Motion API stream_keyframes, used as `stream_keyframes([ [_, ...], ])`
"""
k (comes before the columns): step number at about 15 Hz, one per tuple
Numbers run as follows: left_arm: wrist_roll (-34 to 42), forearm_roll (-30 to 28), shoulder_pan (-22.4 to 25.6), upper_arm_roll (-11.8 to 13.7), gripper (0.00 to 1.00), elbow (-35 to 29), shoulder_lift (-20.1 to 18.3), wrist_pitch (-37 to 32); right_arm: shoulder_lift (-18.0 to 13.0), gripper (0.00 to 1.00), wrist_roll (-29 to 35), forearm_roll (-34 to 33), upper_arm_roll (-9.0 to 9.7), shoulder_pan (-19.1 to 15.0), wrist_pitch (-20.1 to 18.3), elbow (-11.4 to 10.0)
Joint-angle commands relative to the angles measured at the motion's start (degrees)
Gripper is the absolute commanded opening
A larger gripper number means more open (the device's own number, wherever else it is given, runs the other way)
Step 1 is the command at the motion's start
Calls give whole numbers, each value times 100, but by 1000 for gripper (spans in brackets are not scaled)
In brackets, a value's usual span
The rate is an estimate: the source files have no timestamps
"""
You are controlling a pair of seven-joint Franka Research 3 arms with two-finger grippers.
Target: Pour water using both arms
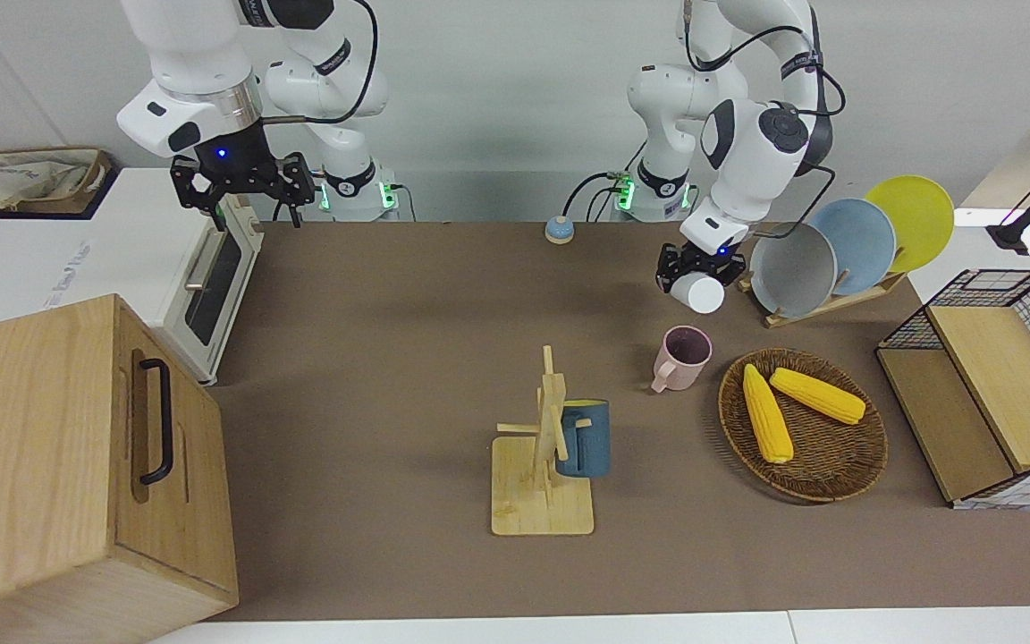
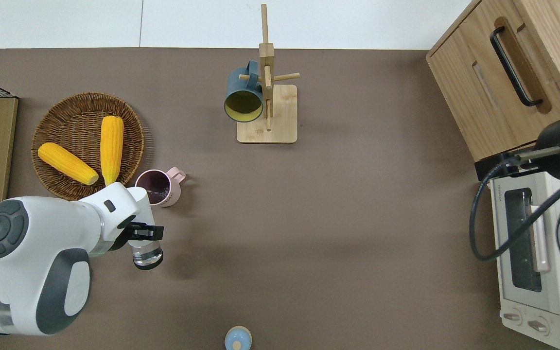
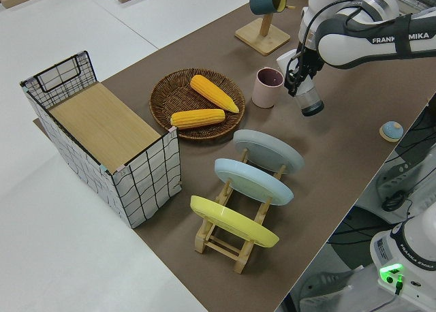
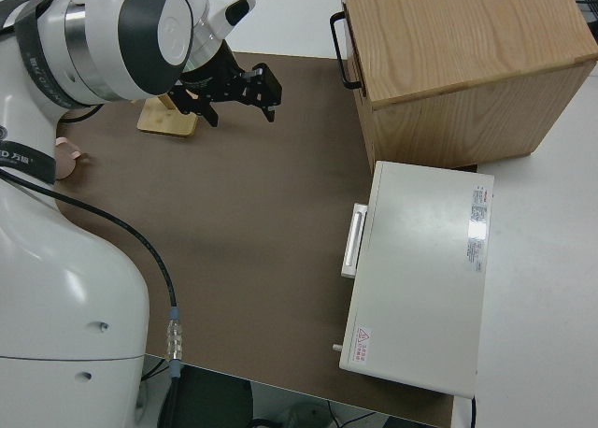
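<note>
My left gripper (image 1: 692, 275) is shut on a white cylinder with a clear section (image 1: 699, 293) and holds it tilted in the air, its white end toward a pink mug (image 1: 685, 356). In the overhead view the cylinder (image 2: 148, 255) is over the table just nearer to the robots than the pink mug (image 2: 156, 187), which stands upright beside the wicker basket. The left side view shows the gripper (image 3: 298, 77), the cylinder (image 3: 310, 102) and the mug (image 3: 267, 87) close together. My right arm is parked, and its gripper (image 1: 242, 192) is open and empty.
A wooden mug tree (image 1: 544, 465) with a blue mug (image 1: 586, 440) stands mid-table. A wicker basket (image 1: 837, 487) holds two corn cobs. A plate rack (image 1: 823, 255), a wire crate (image 1: 998, 385), a toaster oven (image 1: 211, 277), a wooden cabinet (image 1: 50, 465) and a small blue knob (image 1: 558, 230) line the edges.
</note>
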Motion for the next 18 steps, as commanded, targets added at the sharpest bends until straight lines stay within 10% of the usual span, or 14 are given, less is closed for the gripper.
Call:
stream_keyframes([
  [1,-119,154,30,6,0,153,-43,-174,-40,987,-105,84,1,-20,-56,5],
  [10,-128,145,127,6,0,-31,-305,-105,-40,987,-105,93,1,-20,-56,5],
  [18,-146,101,110,6,0,-1472,-974,2135,-40,987,-105,84,1,-29,-56,5],
])
